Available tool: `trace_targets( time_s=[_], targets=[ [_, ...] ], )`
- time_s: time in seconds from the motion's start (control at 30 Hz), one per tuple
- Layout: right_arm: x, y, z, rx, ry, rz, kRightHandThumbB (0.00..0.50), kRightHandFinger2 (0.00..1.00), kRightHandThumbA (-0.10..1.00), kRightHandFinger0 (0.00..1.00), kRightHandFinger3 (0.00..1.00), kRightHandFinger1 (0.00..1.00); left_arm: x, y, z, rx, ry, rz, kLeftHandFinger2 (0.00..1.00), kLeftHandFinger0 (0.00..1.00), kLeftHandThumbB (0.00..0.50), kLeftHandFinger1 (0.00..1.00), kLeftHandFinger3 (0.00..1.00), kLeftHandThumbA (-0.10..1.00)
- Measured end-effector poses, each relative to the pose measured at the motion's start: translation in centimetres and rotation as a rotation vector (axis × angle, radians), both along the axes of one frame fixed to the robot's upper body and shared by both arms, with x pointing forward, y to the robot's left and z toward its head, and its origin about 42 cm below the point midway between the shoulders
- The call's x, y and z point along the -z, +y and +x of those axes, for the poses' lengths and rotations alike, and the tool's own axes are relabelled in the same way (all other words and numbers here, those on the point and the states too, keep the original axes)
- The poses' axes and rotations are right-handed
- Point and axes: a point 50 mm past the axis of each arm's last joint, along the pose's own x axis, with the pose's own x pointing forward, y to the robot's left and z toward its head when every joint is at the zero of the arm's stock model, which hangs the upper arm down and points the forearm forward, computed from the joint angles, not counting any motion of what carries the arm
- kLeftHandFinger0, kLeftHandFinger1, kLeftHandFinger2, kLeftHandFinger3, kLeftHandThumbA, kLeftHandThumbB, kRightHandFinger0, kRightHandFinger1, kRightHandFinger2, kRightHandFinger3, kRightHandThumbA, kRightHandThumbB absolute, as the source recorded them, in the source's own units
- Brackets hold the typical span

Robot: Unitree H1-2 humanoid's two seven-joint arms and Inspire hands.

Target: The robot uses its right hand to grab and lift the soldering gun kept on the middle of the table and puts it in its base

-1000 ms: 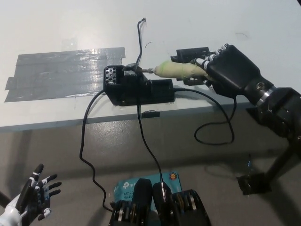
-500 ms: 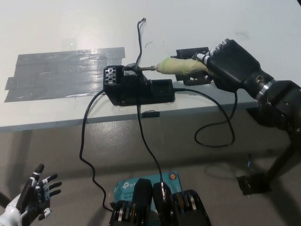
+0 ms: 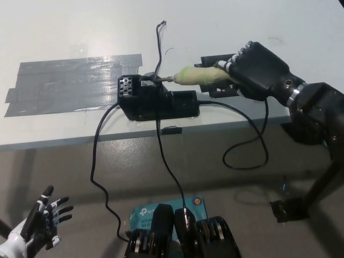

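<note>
Pale green-yellow is the colour of the soldering gun (image 3: 201, 76) handle, and in the head view, the only one given, it is seen held in the black right hand (image 3: 257, 70), whose fingers (image 3: 235, 60) are wrapped around the rear of the handle. The gun's long axis is laid almost level, running from 3 o'clock to 9 o'clock, with the metal tip pointed toward 9 o'clock. The tip is placed right at the holder opening on top of the black base (image 3: 156, 99), at the base's upper left part; whether it is already seated inside cannot be told. The base is thus found at 9 o'clock from the fingers, just beside the tip, so the coming move is judged to be a short slide along the gun's own axis toward 9 o'clock, followed by release. The right hand is by far the nearer one. The white left hand (image 3: 37, 223) is rested at 7 o'clock in the picture, below the bench (image 3: 80, 32) edge and well apart from the work, with its fingers spread and nothing held. One soldering gun and one base are counted, along with one patch of grey tape (image 3: 75, 80) at 9 o'clock of the base and several black cables (image 3: 99, 161) hung over the bench edge.
</note>
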Motion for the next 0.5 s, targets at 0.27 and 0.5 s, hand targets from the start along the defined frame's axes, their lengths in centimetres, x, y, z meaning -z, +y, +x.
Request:
trace_targets(
  time_s=[0.27, 0.5],
  targets=[
    [0.5, 0.3, 0.0, -0.025, 0.015, -0.018, 0.002, 0.44, -0.10, 0.00, 0.07, 0.01, -0.3, -0.3, 0.1, 0.013, -0.009, 0.006, 1.00, 1.00, 0.224, 1.00, 1.00, 1.00],
    [0.0, 1.5, 0.6, -0.051, -0.001, -0.038, 0.034, 0.28, -0.10, 0.00, 0.01, 0.00, -0.6, -0.5, 0.2, 0.024, -0.019, 0.014, 1.00, 0.96, 0.197, 1.00, 1.00, 1.00]
  ],
)
